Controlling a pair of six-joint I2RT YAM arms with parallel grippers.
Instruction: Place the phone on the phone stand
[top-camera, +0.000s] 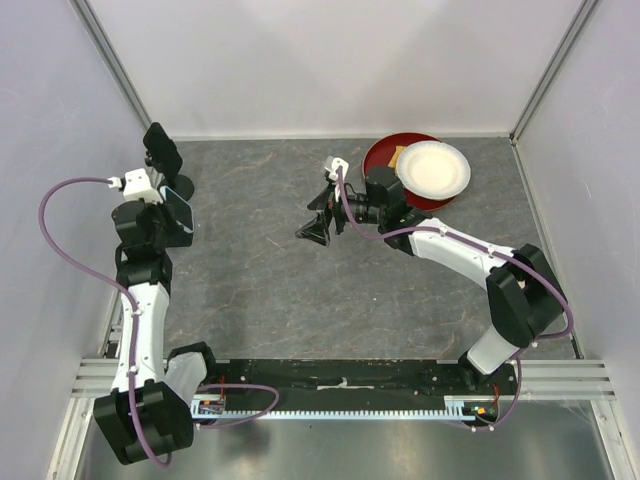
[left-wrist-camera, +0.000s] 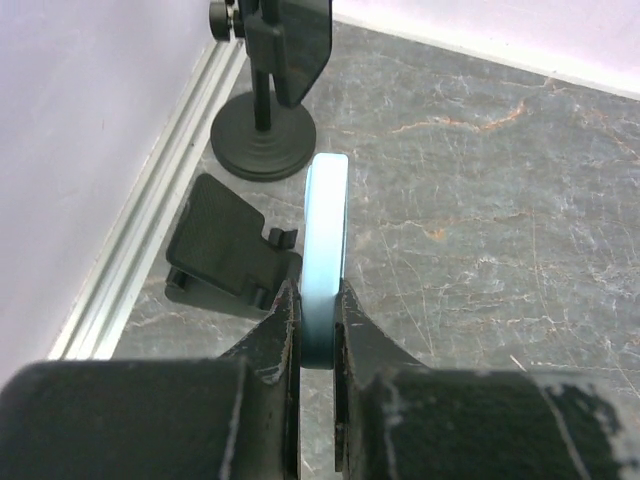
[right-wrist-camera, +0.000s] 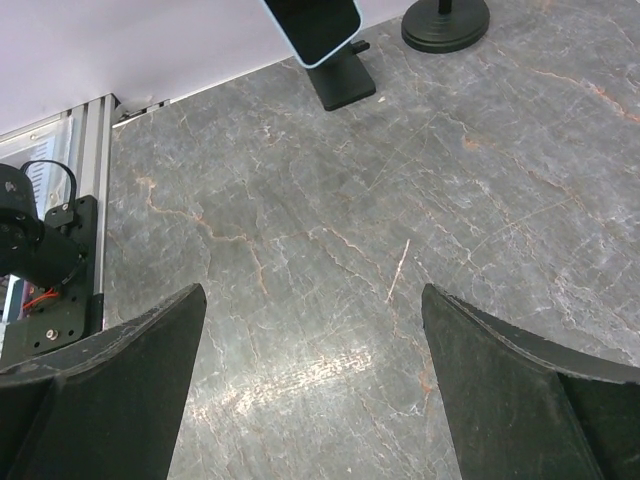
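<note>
Your counter (top-camera: 300, 290) is grey veined stone, boxed in by pale walls. Your left pincer (left-wrist-camera: 320, 300) is clamped nearly shut on the phone (left-wrist-camera: 327, 220), gripping its lower end so you see it edge-on, lifted off the counter near the left wall. The small black phone stand (left-wrist-camera: 225, 245) sits on the counter just to the left of the phone, near a taller round-based stand (left-wrist-camera: 263, 140). Your right pincer (right-wrist-camera: 312, 300) hangs mid-counter with its jaws spread wide and nothing between them. Behind it, a white plate (top-camera: 433, 168) rests on a red bowl (top-camera: 385, 155).
</note>
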